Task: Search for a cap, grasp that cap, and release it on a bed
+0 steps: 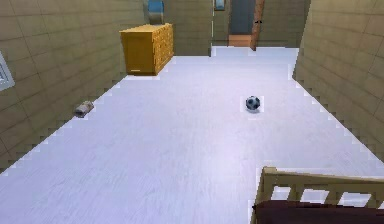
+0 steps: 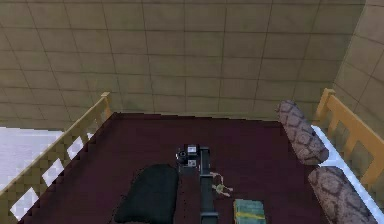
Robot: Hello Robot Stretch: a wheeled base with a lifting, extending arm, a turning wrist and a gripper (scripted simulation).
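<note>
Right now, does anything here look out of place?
A soccer ball sits loose on the open floor, and a small grey object lies by the forward view's left wall. Nothing looks spilled.

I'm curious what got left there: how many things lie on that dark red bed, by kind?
Patterned pillows: 2
Black rounded thing: 1
Flat green thing: 1
Small pale thing: 1
Total: 5

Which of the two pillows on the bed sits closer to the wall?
The pillow higher in the arm side view, its end near the tiled wall. The other pillow lies lower, by the picture's right edge.
</note>
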